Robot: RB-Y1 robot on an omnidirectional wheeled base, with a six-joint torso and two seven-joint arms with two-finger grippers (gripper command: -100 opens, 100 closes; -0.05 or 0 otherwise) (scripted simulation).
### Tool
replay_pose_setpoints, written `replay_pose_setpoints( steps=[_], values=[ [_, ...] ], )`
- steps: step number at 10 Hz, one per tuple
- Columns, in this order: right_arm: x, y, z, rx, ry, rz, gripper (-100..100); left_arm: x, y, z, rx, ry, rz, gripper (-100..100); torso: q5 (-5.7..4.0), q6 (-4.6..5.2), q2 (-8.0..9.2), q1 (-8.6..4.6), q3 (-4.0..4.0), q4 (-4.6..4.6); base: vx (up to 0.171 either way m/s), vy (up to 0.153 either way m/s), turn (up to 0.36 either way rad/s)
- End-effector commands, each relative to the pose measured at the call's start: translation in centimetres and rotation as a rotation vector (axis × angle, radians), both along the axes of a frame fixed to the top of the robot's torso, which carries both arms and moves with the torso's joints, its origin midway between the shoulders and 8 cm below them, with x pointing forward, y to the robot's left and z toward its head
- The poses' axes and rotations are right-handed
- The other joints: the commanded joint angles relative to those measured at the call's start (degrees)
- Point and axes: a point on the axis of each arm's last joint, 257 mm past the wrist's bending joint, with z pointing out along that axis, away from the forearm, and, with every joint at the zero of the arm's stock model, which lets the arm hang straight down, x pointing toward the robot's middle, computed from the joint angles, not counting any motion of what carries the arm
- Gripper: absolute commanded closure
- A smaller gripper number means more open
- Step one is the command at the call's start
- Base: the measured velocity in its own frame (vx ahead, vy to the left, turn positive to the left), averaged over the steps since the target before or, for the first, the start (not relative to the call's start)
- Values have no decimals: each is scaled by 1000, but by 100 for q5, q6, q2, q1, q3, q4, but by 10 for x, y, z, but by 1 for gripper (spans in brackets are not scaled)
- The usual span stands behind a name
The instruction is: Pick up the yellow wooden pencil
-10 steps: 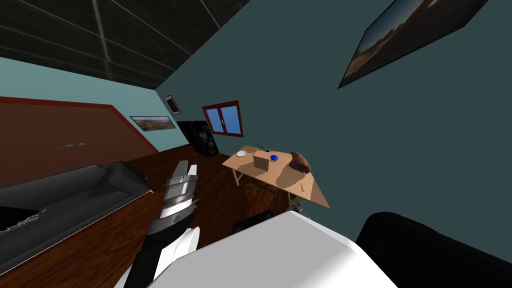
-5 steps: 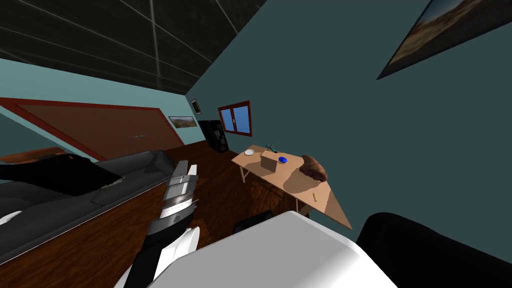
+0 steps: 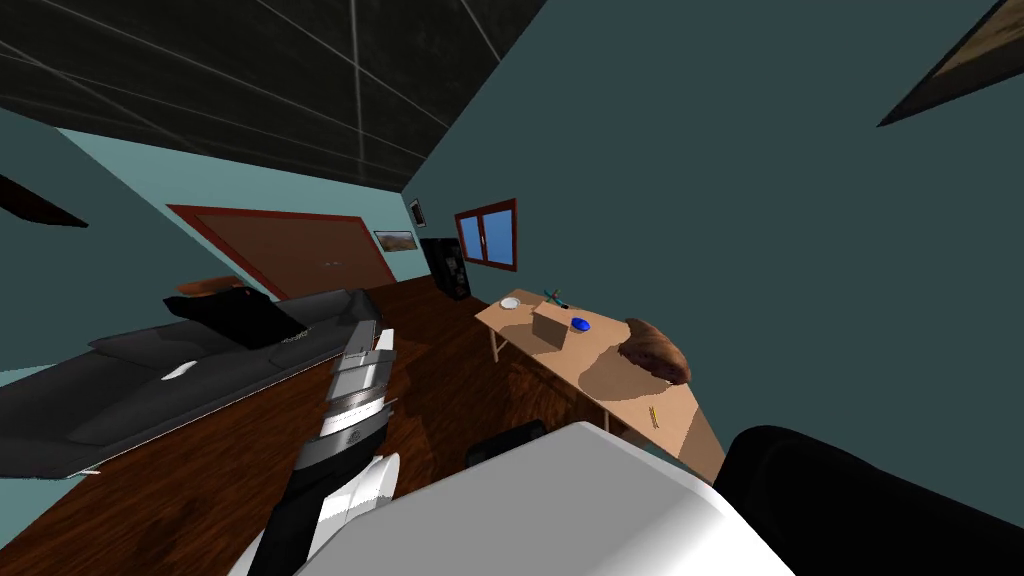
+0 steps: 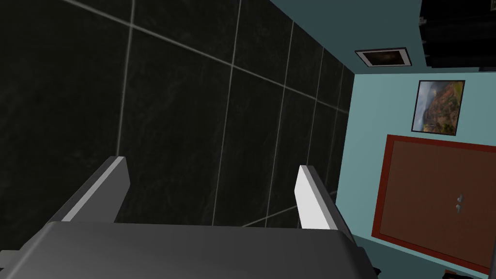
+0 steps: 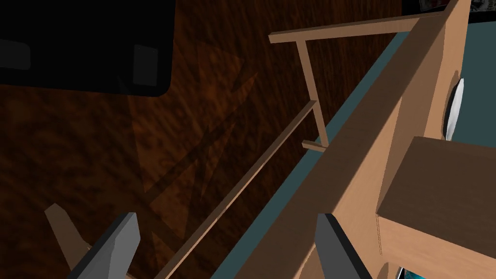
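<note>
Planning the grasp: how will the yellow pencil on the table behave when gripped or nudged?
The pencil looks thin and straight, so probably stiff and light. Lying flat on the smooth table, it may roll or skid if nudged sideways.

Pencil (image 3: 653, 416): yellow. Worktop (image 3: 520, 322): light tan. Floor (image 3: 200, 480): dark brown, grained. Wall (image 3: 750, 200): teal. Sofa (image 3: 150, 380): dark grey. Ceiling (image 3: 200, 60): black tiles.
</note>
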Motion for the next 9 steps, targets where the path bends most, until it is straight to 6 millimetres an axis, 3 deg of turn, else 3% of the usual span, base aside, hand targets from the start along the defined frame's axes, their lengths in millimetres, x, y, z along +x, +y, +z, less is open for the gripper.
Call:
replay_pose_setpoints(
  steps=[1, 2, 3, 4, 6, 8, 9],
  values=[
    [-20, -6, -10, -5, 50, -1, -100, 0, 0, 0, 0, 0, 0, 0, 0, 0, 0, 0, 0, 0, 0, -23, 185],
    [-31, -11, -14, -10, 74, -11, -100, 0, 0, 0, 0, 0, 0, 0, -3, 8, 2, -3, 1, 0, 0, -12, -34],
    [-53, -16, -19, -16, 130, 11, -100, 0, 0, 0, 0, 0, 0, 0, -1, 10, 5, 3, 2, 0, 4, -11, 385],
    [-49, -15, -17, -14, 120, 14, -100, 0, 0, 0, 0, 0, 0, 0, 0, 0, 2, 1, 1, 1, 6, -28, 251],
    [-68, -22, -24, -23, 161, -3, -100, 0, 0, 0, 0, 0, 0, 0, -3, 10, 2, 0, 1, 0, 2, -8, -43],
    [-123, -42, -31, -42, 294, 17, -100, 0, 0, 0, 0, 0, 0, 0, 0, 0, 1, 1, 1, 1, 7, -33, 409],
    [-133, -44, -33, -47, 315, 16, -100, 0, 0, 0, 0, 0, 0, 0, -2, 3, -1, -14, 0, 0, 9, -65, 290]
  ],
)
